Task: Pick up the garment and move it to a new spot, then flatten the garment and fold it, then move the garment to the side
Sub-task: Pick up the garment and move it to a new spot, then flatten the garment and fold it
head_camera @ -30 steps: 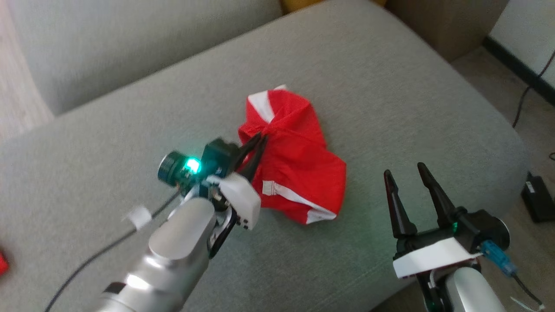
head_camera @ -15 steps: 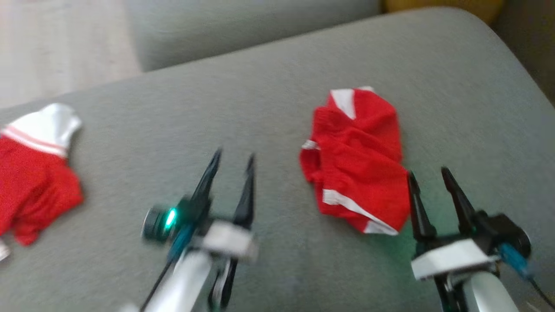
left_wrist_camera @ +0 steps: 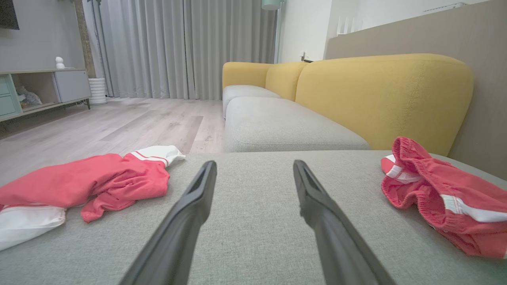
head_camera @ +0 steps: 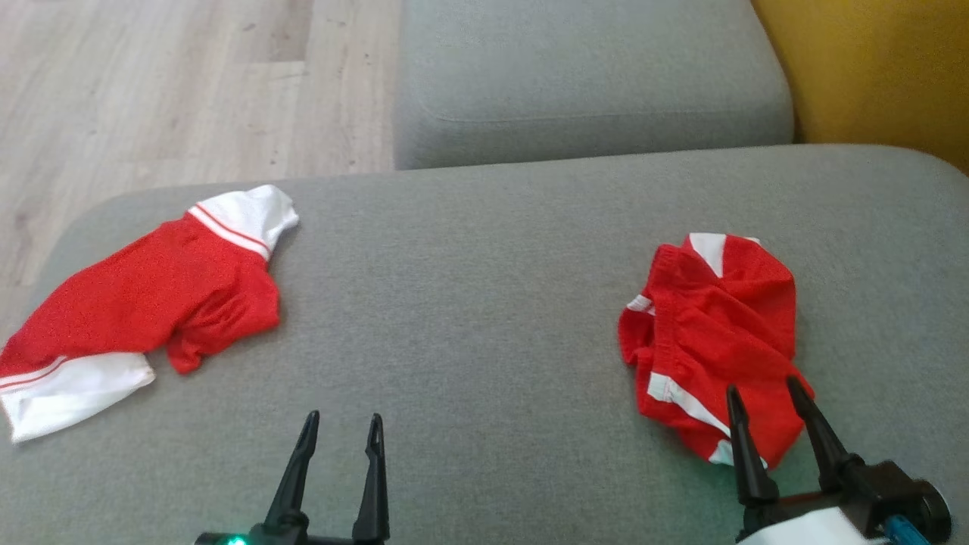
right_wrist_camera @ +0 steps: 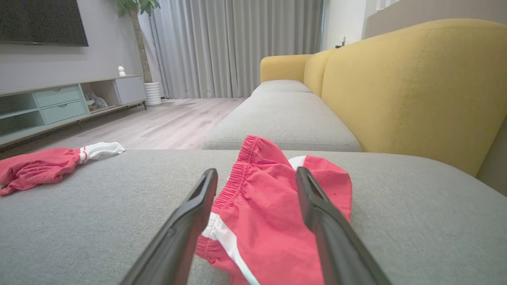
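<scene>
Red shorts (head_camera: 711, 318) crumpled on cushion (head_camera: 484, 303)
Jaws apart, the right gripper (head_camera: 761, 384) hides the shorts' near hem; left gripper (head_camera: 343, 416), likewise apart, well aside.

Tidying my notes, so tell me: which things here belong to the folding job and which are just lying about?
Job, most likely: red shorts, right hand, left hand, grey seat under them.
Lying about: red-and-white shirt, yellow backrest, wooden floor.
</scene>
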Robot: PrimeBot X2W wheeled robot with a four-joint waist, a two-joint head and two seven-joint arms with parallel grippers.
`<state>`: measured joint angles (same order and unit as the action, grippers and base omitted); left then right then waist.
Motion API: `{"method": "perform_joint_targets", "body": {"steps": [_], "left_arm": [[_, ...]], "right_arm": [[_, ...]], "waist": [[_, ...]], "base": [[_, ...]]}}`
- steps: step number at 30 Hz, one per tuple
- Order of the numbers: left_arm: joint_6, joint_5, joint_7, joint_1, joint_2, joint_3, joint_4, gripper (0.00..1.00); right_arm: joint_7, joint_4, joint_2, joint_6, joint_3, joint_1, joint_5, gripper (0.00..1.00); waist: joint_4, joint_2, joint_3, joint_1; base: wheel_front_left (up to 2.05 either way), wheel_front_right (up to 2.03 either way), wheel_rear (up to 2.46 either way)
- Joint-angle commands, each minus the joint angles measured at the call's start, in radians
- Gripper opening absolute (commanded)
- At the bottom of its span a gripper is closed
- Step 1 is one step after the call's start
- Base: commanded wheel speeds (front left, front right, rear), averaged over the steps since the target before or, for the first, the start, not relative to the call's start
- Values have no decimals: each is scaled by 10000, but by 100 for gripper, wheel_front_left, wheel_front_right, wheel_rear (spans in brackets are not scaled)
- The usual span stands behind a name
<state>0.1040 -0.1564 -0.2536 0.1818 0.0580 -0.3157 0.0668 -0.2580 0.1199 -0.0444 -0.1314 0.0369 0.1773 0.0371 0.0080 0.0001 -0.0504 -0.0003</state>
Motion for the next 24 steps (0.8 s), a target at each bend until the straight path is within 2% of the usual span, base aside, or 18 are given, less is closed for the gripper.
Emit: {"method": "perform_joint_targets", "body": {"steps": [1, 9, 24], "left_arm": [[15, 160, -81, -448, -72, 399, -335, 100], [208, 320, -81, -306, -76, 580, -337, 100], [236, 384, -81, -247, -77, 490, -284, 100]], "right_arm": [[-38, -361, -59, 7, 219, -230, 117, 100], [-38, -345, -59, 7, 324, -86, 153, 100], [-38, -234, -58, 7, 402, -51, 155, 100]], "waist": [[157, -1, -144, 3], [224, -1, -294, 3], [175, -1, -318, 3]], "base": [[0, 0, 0], [0, 0, 0], [0, 0, 0]]}}
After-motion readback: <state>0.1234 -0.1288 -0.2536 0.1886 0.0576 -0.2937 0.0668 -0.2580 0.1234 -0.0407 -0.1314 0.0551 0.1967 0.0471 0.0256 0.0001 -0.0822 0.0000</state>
